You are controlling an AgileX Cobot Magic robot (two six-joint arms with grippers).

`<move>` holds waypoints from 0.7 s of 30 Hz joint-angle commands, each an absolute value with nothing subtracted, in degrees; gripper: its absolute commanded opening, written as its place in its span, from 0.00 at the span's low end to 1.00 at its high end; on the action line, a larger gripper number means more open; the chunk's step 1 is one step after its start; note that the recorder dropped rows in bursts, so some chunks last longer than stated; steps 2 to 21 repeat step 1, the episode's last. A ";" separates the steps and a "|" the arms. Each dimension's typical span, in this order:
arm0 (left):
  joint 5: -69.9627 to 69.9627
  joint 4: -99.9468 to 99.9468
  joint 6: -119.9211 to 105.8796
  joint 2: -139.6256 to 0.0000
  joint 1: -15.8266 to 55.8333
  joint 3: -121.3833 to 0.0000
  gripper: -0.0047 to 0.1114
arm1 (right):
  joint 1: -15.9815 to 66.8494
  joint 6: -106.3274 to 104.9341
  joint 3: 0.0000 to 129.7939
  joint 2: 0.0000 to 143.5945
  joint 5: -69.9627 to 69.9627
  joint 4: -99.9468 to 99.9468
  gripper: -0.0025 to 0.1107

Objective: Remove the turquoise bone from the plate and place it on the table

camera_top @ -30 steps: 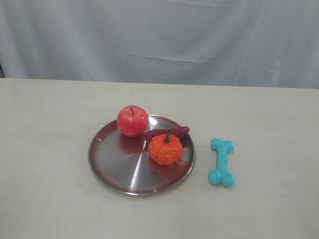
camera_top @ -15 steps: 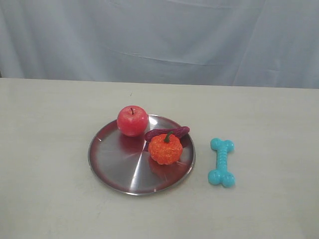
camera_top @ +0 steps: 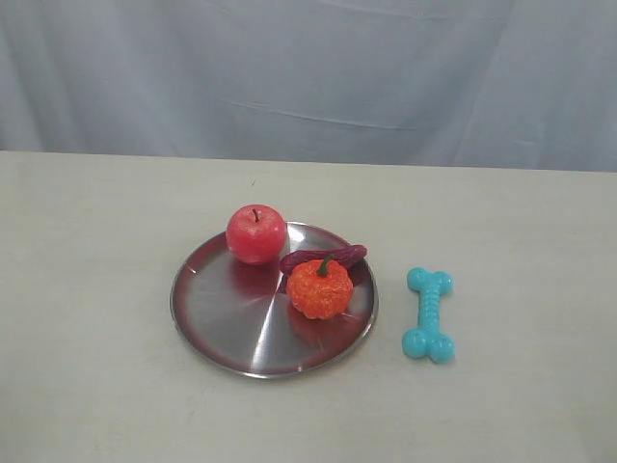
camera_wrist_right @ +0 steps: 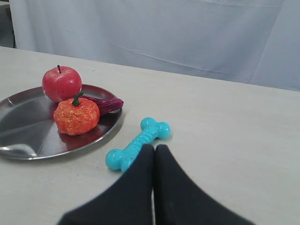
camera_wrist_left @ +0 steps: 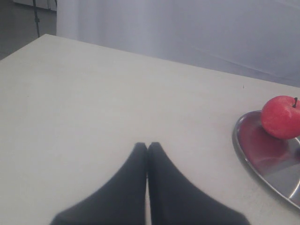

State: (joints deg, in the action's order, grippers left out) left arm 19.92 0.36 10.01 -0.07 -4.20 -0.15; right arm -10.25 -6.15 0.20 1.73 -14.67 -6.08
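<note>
At 3 o'clock of plate [camera_top: 222, 328], exterior: turquoise bone [camera_top: 429, 315] flat on counter [camera_top: 521, 405], clear of rim | left wrist: left end effector [camera_wrist_left: 147, 146] clenched, empty, over counter near apple [camera_wrist_left: 280, 117] | right wrist: right end effector [camera_wrist_right: 154, 148] clenched, empty, near turquoise bone

Red apple [camera_top: 256, 233], stem upright; orange pumpkin [camera_top: 319, 287] with green stem, touching a purple ribbed vegetable [camera_top: 349, 255]; pale draped curtain [camera_top: 308, 77] behind.
</note>
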 commanded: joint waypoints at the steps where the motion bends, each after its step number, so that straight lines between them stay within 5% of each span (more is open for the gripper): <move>1: 19.62 0.42 10.12 0.00 -4.46 0.00 0.04 | -10.56 -6.63 0.00 1.39 -13.93 -5.88 0.02; 21: 19.62 0.42 10.12 0.00 -4.46 0.00 0.04 | -10.56 -6.63 0.00 1.39 -13.93 -5.88 0.02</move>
